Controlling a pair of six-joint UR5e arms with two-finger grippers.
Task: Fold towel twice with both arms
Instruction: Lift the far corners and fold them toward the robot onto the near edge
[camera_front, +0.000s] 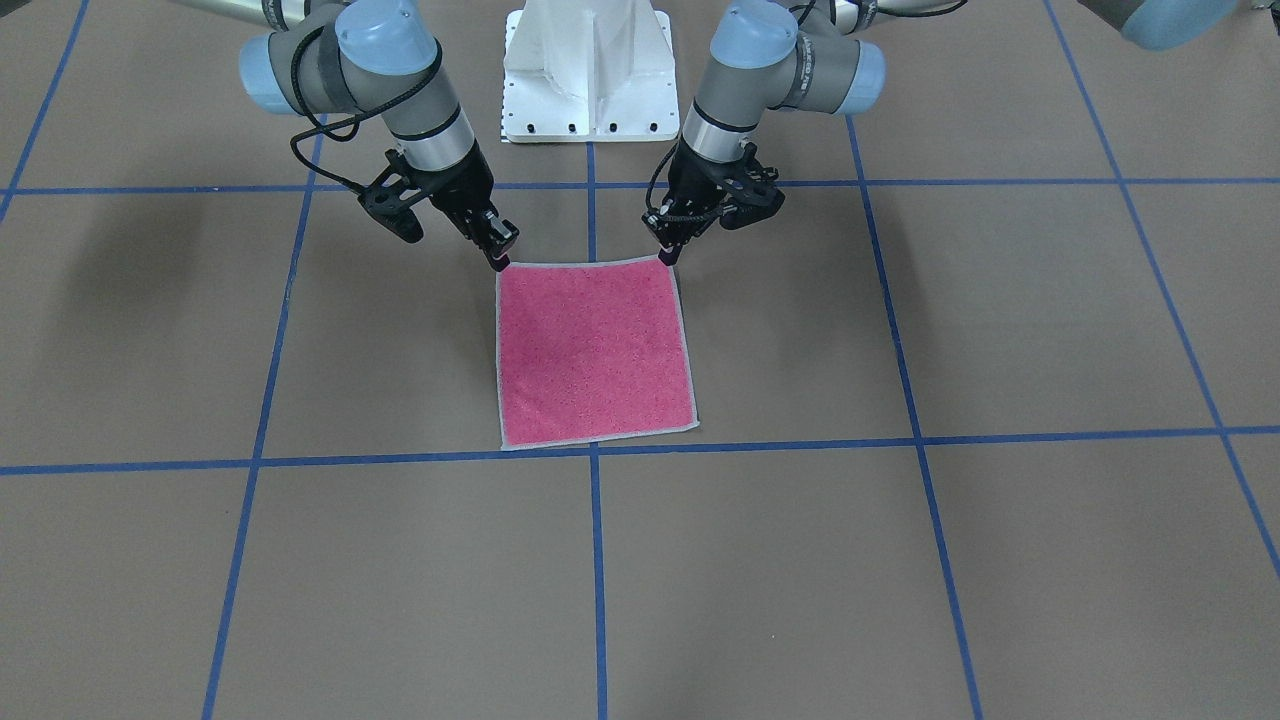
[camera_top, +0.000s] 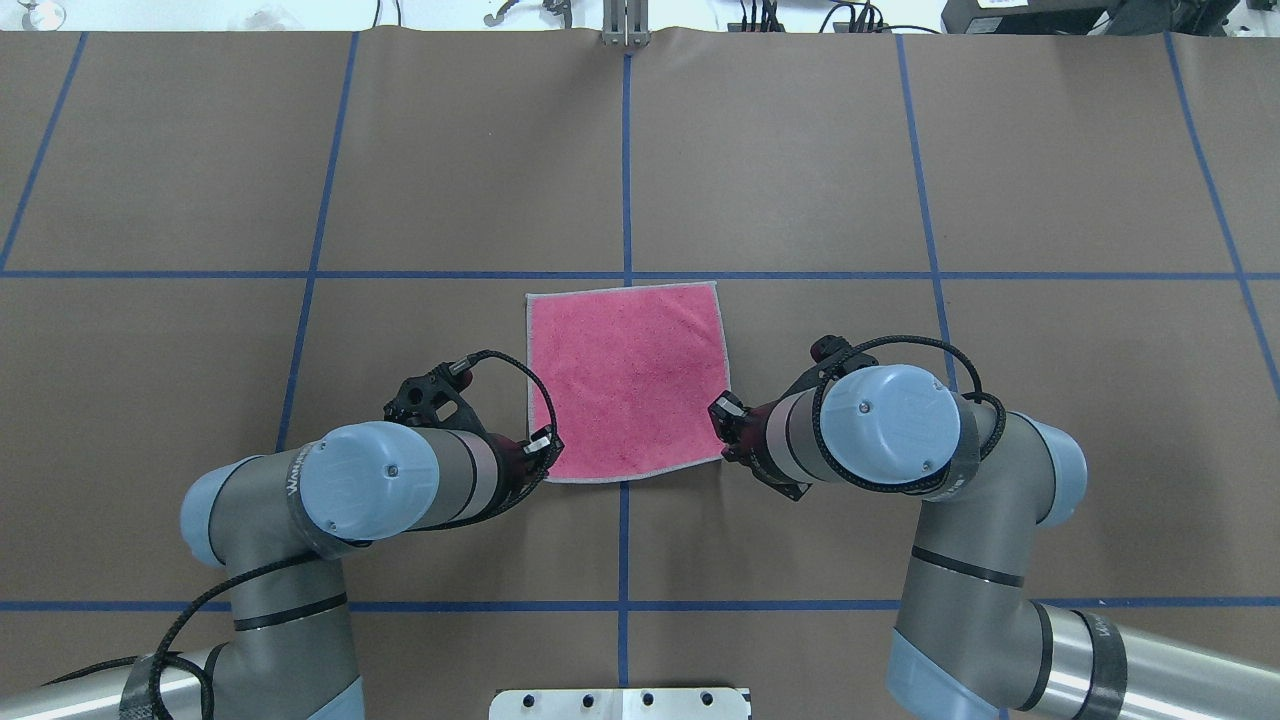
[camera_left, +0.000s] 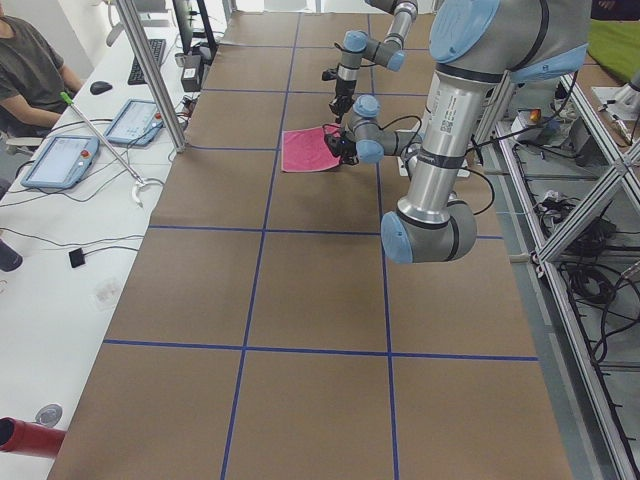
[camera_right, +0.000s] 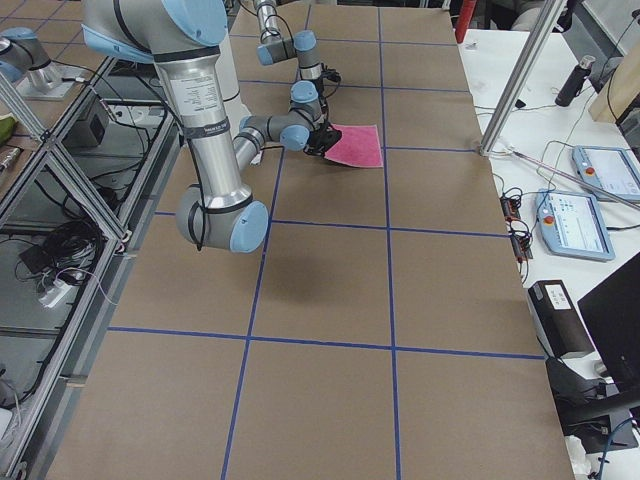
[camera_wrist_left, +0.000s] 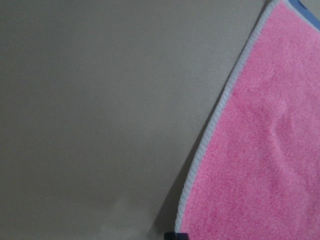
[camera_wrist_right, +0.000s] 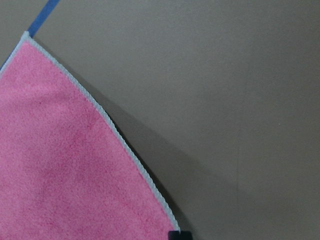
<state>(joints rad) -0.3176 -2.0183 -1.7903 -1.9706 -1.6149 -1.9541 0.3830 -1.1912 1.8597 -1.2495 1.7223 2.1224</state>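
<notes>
Brown paper crossed with blue tape lines covers the surface (camera_front: 900, 560).

Front-facing view: the small square terry towel (camera_front: 592, 350), pink face up, lies flat just in front of the white pedestal base (camera_front: 588, 70). The right gripper (camera_front: 498, 258) and left gripper (camera_front: 667, 256) each sit on one of the two towel corners nearest that base, fingers pressed together on the cloth. That hold likely readies both corners to be carried away from the base for the first fold.

Overhead view: both corner holds show, though the wrists partly hide the tips.

Side views: too small to judge.

Wrist views: the towel's edge rises toward each fingertip with shadow beneath, which suggests pinched, slightly lifted corners.
</notes>
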